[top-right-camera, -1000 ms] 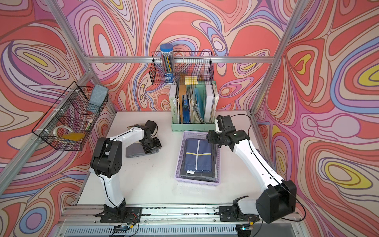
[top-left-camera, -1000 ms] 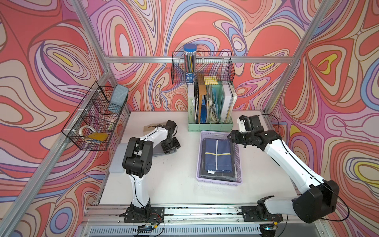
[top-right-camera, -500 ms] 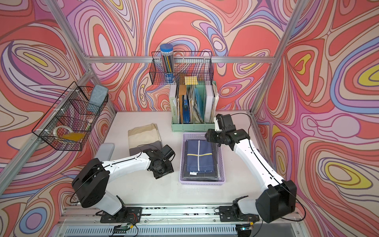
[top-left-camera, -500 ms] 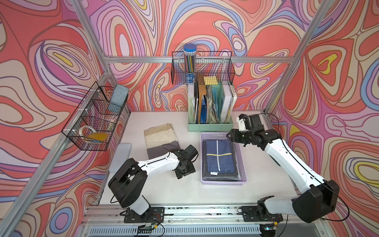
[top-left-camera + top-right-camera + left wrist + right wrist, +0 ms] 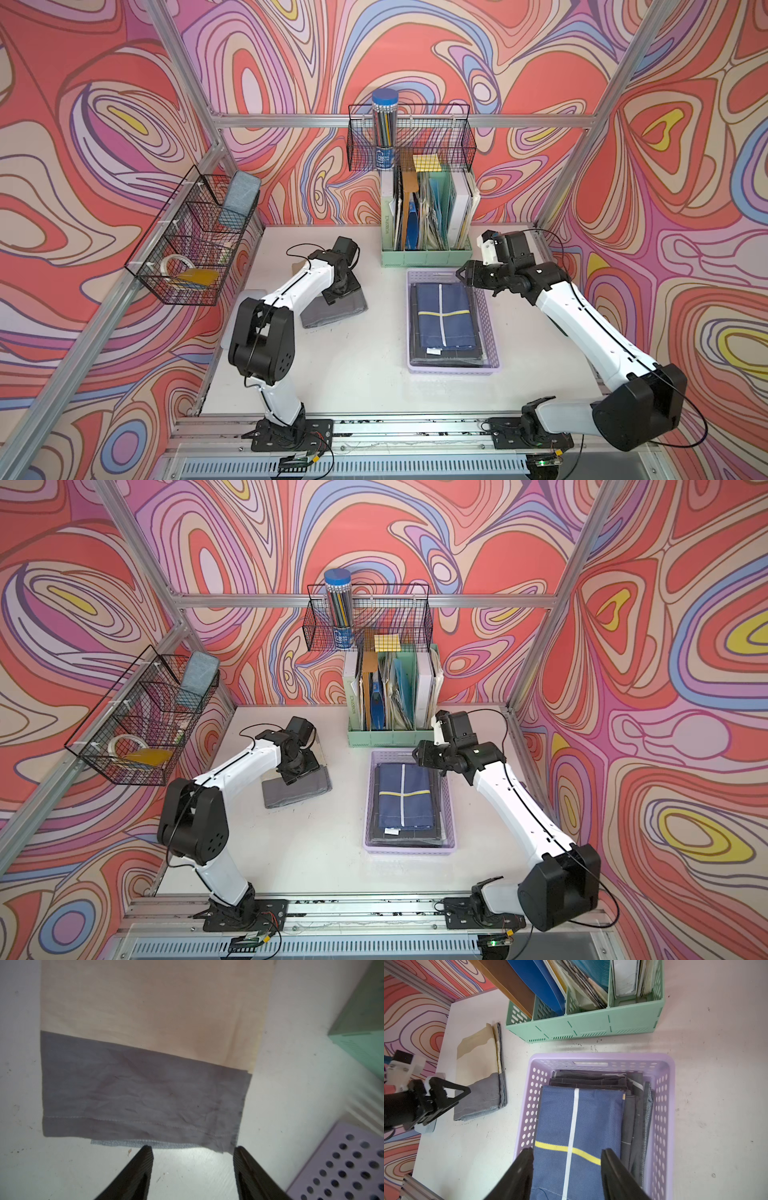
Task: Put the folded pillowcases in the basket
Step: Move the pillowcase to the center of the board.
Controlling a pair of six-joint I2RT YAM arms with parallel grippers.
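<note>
Folded beige-and-grey cloth pillowcase: we see it flat, beside lilac perforated plastic basket.
Left gripper: jaws apart.
Right gripper: jaws apart.

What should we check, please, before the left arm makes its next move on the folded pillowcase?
1. Left gripper open and empty: ok.
2. Folded pillowcase flat on the table, beside the basket: ok.
3. Gripper lined up on the cloth: not ok yet; it sits just short of the near edge, offset toward one corner.
4. All layers would be caught: cannot tell.
5. Room in the basket: probably ok; the blue cloth on top lies below the rim.
6. Right gripper out of the way: not ok; it hangs open over the basket.
</note>
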